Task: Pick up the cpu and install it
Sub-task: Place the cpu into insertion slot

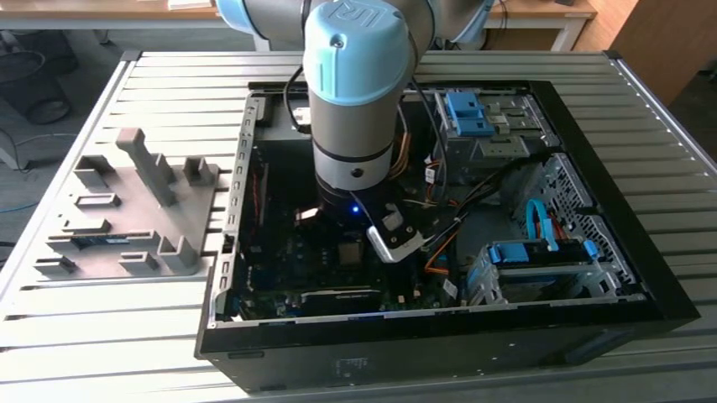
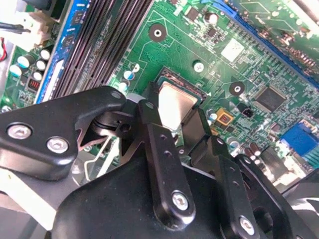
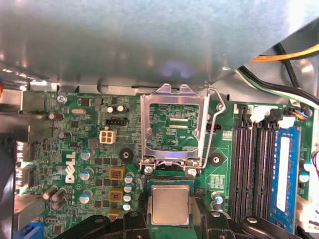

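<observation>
A Universal Robots arm (image 1: pixel 356 92) reaches down into an open desktop computer case (image 1: pixel 627 277) that lies on its side on a slatted metal bench (image 1: pixel 168 92). The case fills the centre and the exterior view's right. On the bench at the exterior view's left, just beside the case, stands a grey moulded fixture tray (image 1: pixel 134 210) with upright posts and pockets.

In both wrist views the gripper (image 2: pixel 175 117) hangs low over the green motherboard (image 3: pixel 75 149). Its black fingers (image 2: pixel 152 124) are set apart to the width of the cpu (image 3: pixel 170 203) and clamped against two of its opposite edges. The cpu lies flat, metal lid up, inside the socket frame. The socket's steel load plate (image 3: pixel 172 127) is swung open and stands clear of the cpu, hinged just beside it. The wire locking lever (image 3: pixel 215 122) is raised along one side of the plate. A row of black memory slots (image 3: pixel 256 164) runs near the socket, apart from the gripper. Blue drive brackets (image 1: pixel 465 113) sit in the case's upper part in the exterior view.
</observation>
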You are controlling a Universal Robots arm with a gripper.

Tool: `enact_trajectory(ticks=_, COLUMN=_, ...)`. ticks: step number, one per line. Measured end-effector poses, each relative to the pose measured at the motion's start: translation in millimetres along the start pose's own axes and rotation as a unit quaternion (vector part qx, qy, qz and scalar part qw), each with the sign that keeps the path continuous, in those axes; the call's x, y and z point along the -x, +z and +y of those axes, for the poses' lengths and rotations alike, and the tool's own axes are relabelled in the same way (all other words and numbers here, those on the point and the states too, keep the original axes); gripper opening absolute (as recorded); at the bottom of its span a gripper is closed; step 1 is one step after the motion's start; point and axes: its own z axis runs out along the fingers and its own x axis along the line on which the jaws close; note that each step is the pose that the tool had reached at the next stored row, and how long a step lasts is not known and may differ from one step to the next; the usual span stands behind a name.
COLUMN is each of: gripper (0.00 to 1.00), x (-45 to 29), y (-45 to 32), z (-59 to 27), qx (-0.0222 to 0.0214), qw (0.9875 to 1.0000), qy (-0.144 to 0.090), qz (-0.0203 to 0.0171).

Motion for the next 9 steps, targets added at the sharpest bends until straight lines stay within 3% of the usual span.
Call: enact_trajectory(ticks=9, gripper=0.44, x=-2.4, y=0.6, z=-1.5, qx=0.0001, qw=1.0, qy=0.003, qz=0.0)
